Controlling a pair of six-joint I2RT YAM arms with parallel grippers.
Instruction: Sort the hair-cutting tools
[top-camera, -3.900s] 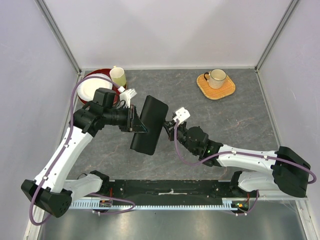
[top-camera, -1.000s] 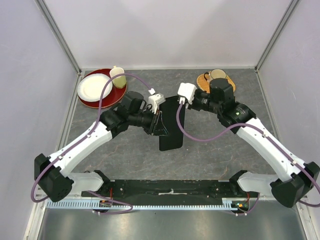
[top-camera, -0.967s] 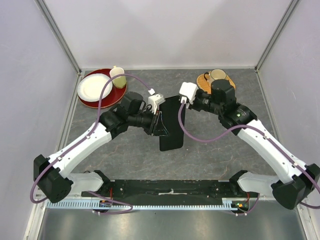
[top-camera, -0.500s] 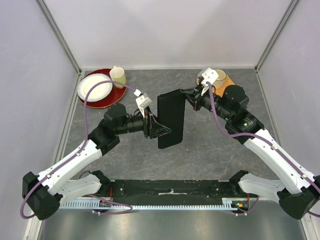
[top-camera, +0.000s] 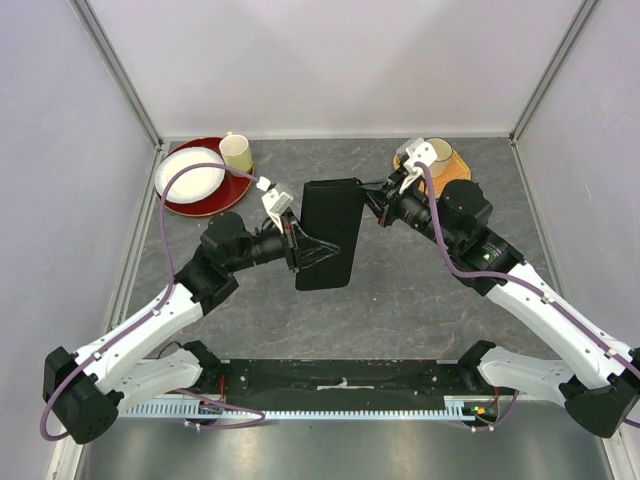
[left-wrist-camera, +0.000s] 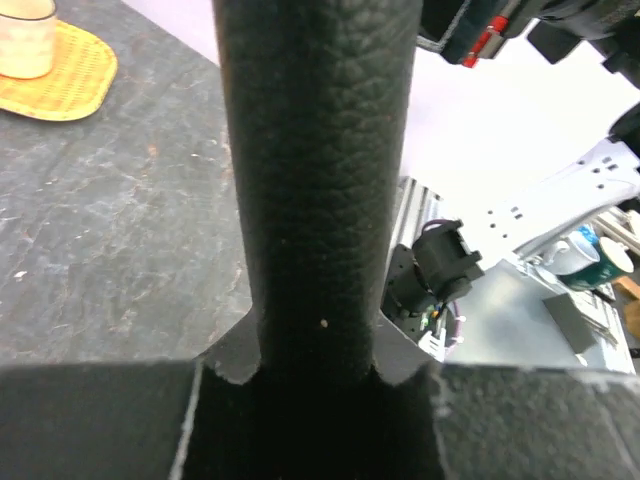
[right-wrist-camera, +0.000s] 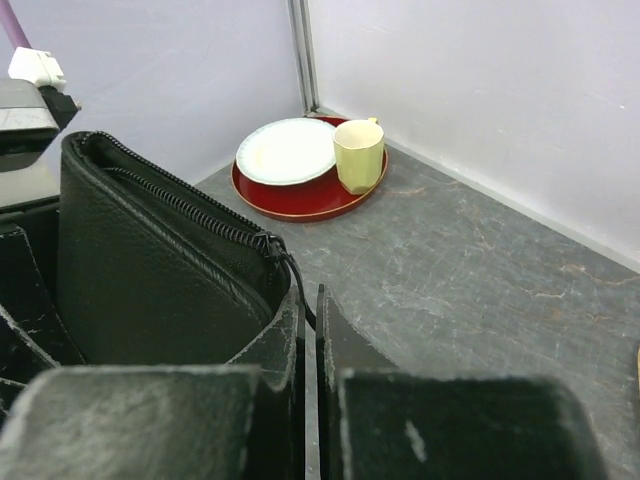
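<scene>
The left pincer (top-camera: 315, 252) is clamping the near left edge of the black zip case (top-camera: 335, 215). In its wrist view the grained edge is running straight out from between its fingers (left-wrist-camera: 100, 420). The right pincer (right-wrist-camera: 310, 300) is clenched tight at the case's far right corner. The zip pull (right-wrist-camera: 272, 246) is leading down into the seam between its fingers, so it is most likely pinching that tab. The case is hanging between the two arms over the middle of the counter (top-camera: 420, 290). It is apparently being held off the surface, though the views are not settling that.

The hair-cutting tools are showing in no view. Judging by the task, they are lying inside the case, just past both pincers and behind its soft wall and the open zip (right-wrist-camera: 170, 200).

Such tools are probably going to handle as light, stiff and slippery. Any scissors are best taken across the blades near the pivot, and any combs along the spine. The pliable case is needing a firm edge hold while the zip is being drawn.

Further out, a red tray (top-camera: 215, 195) is carrying a plate (top-camera: 190, 172) and cup (top-camera: 237, 152) at the far left. A mug (top-camera: 438, 150) is sitting on a woven mat (top-camera: 457, 166) at the far right.
</scene>
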